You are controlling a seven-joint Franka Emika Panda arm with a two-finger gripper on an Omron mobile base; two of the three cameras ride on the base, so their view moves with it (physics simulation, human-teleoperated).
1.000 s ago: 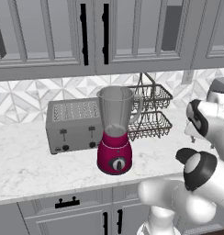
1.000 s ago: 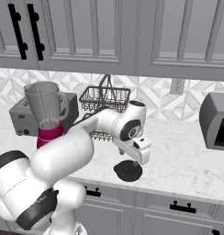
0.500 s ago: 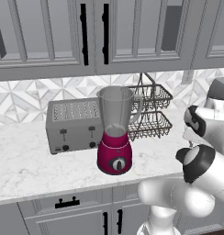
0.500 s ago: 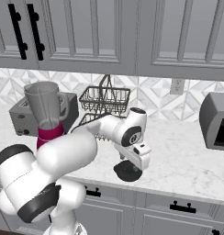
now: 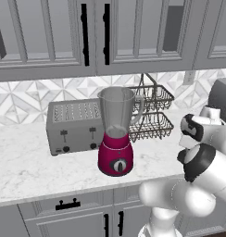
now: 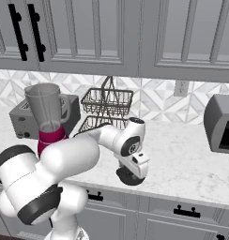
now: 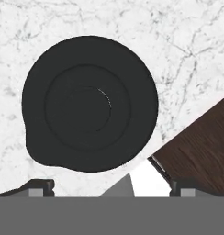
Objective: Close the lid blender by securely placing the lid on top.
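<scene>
The hand [image 6: 131, 174] is hanging low over the near edge of the marble desk [image 6: 191, 159], pointing straight down, and the lid [image 7: 90, 103] is lying flat right beneath it. In the hand view the black disc is sitting just ahead of the two dark fingertips [image 7: 39, 185], which are standing well apart, one at each bottom corner, so the hand is spread and gripping nothing. The lid is round, so there is no long axis to line up with; a straight drop looks like the thing that counts. From the right base view the lid [image 6: 128, 178] is peeking out under the hand, close to the desk's front lip, with dark floor showing past the edge in the hand view.

Moving farther back and to the left, the blender [image 5: 116, 134] is standing upright, its magenta base on the desk and its clear jar open at the top, well apart from the lid. So the carry, by my reckoning, is running left and away, then up over the rim.

Just left of the blender, the silver toaster [image 5: 73, 126] is sitting. Behind it to the right, the two-tier wire basket [image 5: 151, 111] is standing near the wall, and it could crowd a wide swing.
</scene>
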